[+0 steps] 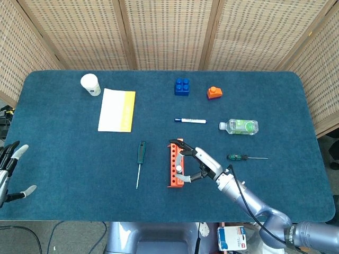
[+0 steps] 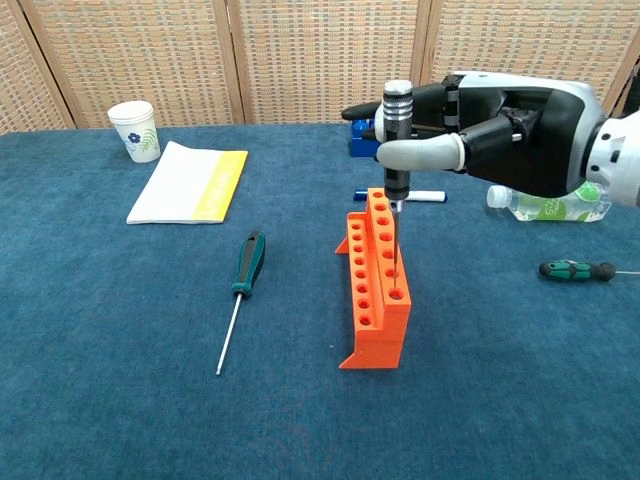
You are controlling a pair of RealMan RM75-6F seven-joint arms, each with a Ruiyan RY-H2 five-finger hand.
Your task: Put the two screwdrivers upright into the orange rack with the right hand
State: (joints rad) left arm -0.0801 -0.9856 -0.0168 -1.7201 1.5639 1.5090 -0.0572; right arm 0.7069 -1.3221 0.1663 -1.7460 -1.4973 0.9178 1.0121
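The orange rack (image 2: 375, 300) (image 1: 175, 165) stands mid-table with two stepped rows of holes. My right hand (image 2: 500, 120) (image 1: 200, 165) pinches a silver-and-black-handled screwdriver (image 2: 397, 120) upright over the rack's upper row. Its thin shaft reaches down to a hole near the front end; whether the tip is inside I cannot tell. A green-handled screwdriver (image 2: 243, 280) (image 1: 140, 159) lies flat left of the rack. A smaller green screwdriver (image 2: 575, 269) (image 1: 244, 157) lies to the right. My left hand (image 1: 8, 172) hangs at the table's left edge, fingers spread, holding nothing.
At the back are a paper cup (image 2: 135, 130), a white-and-yellow notebook (image 2: 190, 182), a blue block (image 1: 182, 86) and a small orange object (image 1: 214, 92). A marker pen (image 1: 190, 120) and a lying plastic bottle (image 1: 239, 126) sit behind the rack.
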